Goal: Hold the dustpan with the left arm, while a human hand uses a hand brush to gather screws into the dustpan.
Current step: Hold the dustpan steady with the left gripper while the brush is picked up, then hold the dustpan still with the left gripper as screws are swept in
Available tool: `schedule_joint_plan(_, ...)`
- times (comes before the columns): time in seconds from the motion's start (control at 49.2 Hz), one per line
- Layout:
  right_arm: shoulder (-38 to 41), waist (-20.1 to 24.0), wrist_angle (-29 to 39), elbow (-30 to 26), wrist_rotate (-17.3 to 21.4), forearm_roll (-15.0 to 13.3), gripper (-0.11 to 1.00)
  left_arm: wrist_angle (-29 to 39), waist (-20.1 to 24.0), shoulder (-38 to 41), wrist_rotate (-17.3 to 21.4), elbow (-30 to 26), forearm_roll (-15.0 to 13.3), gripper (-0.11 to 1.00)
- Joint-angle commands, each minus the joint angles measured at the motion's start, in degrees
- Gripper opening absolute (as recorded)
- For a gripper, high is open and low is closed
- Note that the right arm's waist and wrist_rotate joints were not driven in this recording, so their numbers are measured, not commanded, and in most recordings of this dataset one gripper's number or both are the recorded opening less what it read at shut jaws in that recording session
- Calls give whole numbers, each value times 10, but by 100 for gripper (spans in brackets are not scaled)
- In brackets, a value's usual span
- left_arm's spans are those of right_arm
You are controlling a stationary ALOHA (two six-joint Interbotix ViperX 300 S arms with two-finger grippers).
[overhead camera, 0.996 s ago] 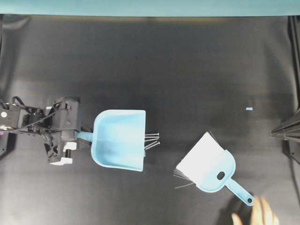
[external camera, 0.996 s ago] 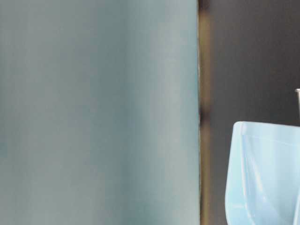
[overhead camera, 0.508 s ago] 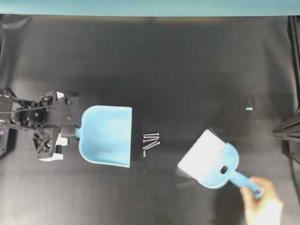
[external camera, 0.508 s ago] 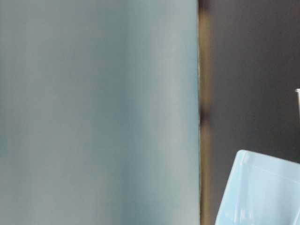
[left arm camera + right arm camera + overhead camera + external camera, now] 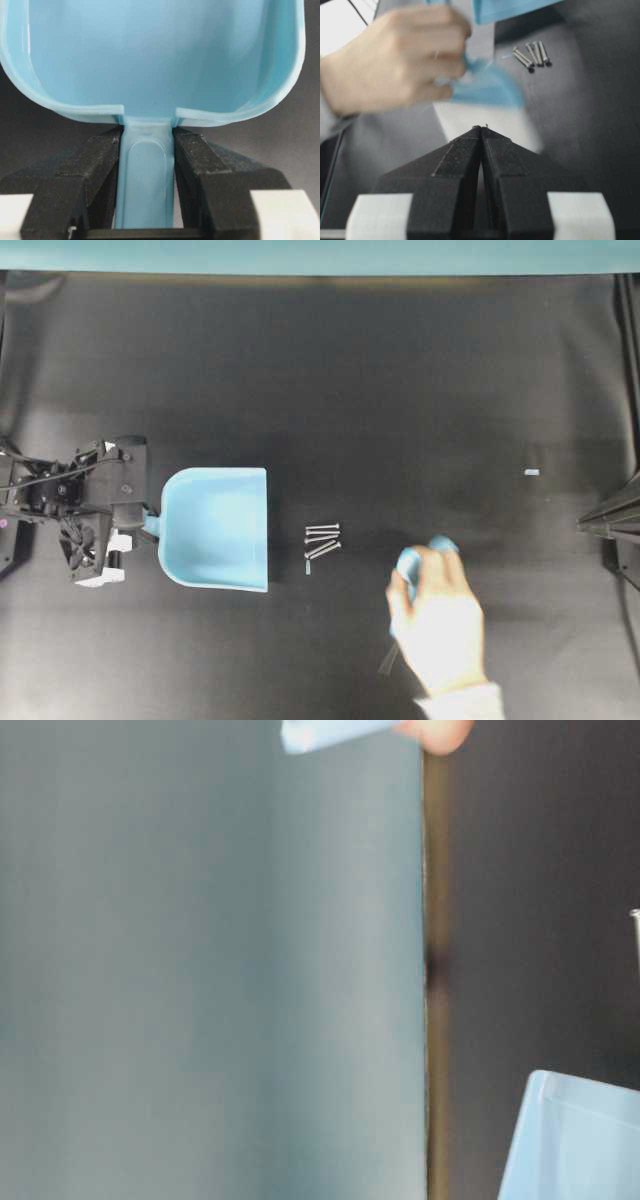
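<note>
The light blue dustpan (image 5: 215, 528) lies at the left of the black table, its wide front edge facing right. My left gripper (image 5: 145, 525) is shut on its short handle (image 5: 147, 180), a black finger pressed on each side. Several grey screws (image 5: 322, 540) lie in a small cluster a little right of the pan's edge, apart from it. The human hand (image 5: 437, 625) grips the hand brush (image 5: 440, 543), mostly covered by the hand and blurred, to the right of the screws. In the right wrist view the brush's white bristles (image 5: 490, 125) hang close in front of my shut right gripper (image 5: 481, 128).
My right arm (image 5: 605, 518) rests at the table's right edge. A tiny blue scrap (image 5: 531, 472) lies at mid right. A teal wall band (image 5: 320, 255) runs along the far side.
My left gripper has pulled the dustpan left, off the screws, which stay put. The hand took the brush by its handle and carried it left toward the screws.
</note>
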Motion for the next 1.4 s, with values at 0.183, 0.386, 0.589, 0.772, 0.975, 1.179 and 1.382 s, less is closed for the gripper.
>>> schedule_joint_plan(0.183, 3, 0, -4, -5, 0, 2, 0, -10, 11, 57, 17, -7, 2, 30)
schedule_joint_plan(0.386, 2, 0, -3, -6, 1, 2, 0, -20, 23, 87, 45, -18, 2, 30)
schedule_joint_plan(0.589, 3, 0, -4, -6, 0, 2, 0, -23, 33, 95, 64, -31, 2, 30)
schedule_joint_plan(0.772, 3, 0, -3, -6, 1, 2, 0, -16, 44, 109, 84, -54, 2, 30)
schedule_joint_plan(0.975, 3, 0, -4, -5, 0, 2, 0, 8, 46, 136, 85, -94, 1, 30)
schedule_joint_plan(1.179, 3, 0, -4, -5, 0, 2, 0, -9, 47, 157, 87, -96, 2, 30)
schedule_joint_plan(1.382, 3, 0, -4, -5, 0, 2, 0, -108, 50, 163, 83, -72, 2, 30)
